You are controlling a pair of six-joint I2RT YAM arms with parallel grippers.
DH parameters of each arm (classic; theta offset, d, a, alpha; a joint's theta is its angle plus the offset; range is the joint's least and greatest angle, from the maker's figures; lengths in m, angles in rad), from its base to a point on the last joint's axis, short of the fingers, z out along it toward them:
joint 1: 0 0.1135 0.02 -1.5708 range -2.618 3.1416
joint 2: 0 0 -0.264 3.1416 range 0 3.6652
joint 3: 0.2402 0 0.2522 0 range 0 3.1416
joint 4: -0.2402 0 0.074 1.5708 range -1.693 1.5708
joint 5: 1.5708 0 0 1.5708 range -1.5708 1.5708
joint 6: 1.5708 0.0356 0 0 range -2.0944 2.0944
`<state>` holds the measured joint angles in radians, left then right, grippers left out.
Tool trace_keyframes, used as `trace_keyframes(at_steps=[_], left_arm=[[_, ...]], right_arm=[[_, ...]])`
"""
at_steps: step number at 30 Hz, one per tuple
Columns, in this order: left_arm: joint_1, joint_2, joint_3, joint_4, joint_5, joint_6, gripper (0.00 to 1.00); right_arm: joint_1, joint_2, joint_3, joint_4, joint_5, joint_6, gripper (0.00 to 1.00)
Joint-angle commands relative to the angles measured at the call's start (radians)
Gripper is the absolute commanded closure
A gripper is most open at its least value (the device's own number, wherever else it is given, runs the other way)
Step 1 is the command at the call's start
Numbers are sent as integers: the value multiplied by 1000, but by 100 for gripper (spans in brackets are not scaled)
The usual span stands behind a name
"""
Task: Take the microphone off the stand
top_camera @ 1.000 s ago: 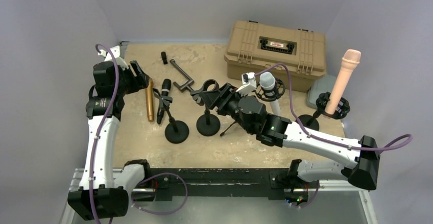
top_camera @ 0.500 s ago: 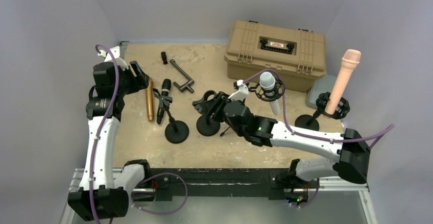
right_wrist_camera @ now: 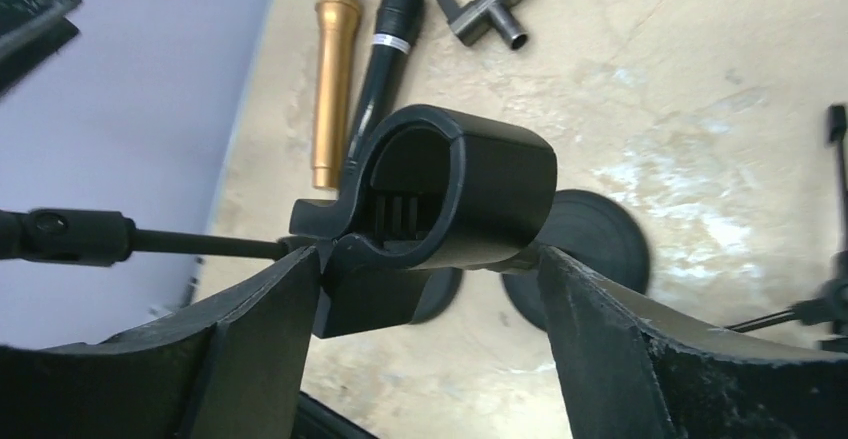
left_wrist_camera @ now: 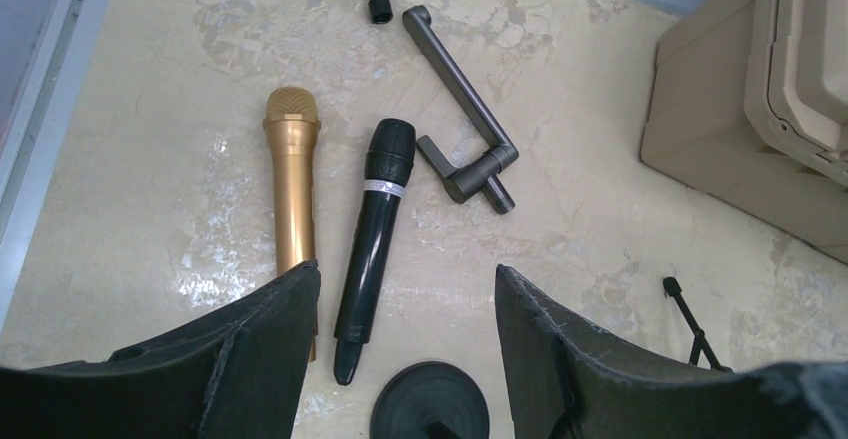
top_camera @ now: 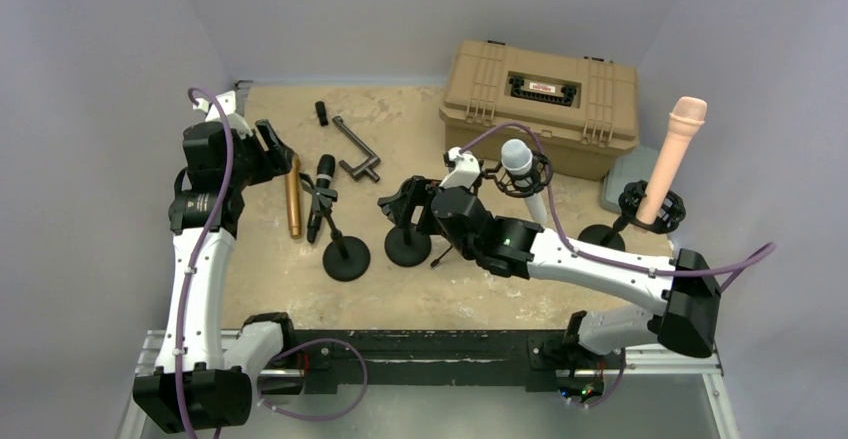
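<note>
The black microphone, slim with a silver ring under its mesh head, lies flat on the surface just beside a gold microphone. The left claw hangs wide above them. The right claw straddles the stand's clip; whether it grips, I cannot tell.

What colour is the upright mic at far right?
Pale pink mic; top view shows best.

gold mic: metallic sheen | black mic: glossy | clip: matt black plastic | bracket: dull grey metal | tabletop: mottled, worn | case: tan ribbed plastic
</note>
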<state>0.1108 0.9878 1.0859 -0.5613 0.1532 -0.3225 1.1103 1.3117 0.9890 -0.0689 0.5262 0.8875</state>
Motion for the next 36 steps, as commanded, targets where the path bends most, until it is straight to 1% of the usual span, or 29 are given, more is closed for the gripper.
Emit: trace_keyframes(at_steps=[1,6,9,13,17,23,28,31,33,36], left_arm=[[4,-12,-9,57,32,-9,37],[3,-11,-12,63,45,-9,37],[4,-6,-11,66,54,-10,37],[2,-10,-15,71,62,-9,37],[1,-10,-12,72,75,-13,37],[-2,-18,-15,78,84,-13,36],[-18,-31,-26,90,81,-10,37],[-18,-25,-21,88,99,-13,37],[-20,-28,-23,88,94,-12,37],[-24,-27,-23,89,89,-10,37]], right_arm=[[-1,-11,143,-249,-16,-242,21],[-1,-54,310,-302,-43,-380,12],[-1,-88,373,-326,-39,-416,8],[-1,-146,391,-324,-70,-441,6],[-1,-208,420,-375,-47,-463,6],[-1,-330,471,-517,121,-480,8],[-1,-391,524,-648,241,-501,8],[-1,-387,567,-757,334,-504,8],[-1,-361,596,-849,400,-476,6],[-1,-304,618,-923,432,-471,3]])
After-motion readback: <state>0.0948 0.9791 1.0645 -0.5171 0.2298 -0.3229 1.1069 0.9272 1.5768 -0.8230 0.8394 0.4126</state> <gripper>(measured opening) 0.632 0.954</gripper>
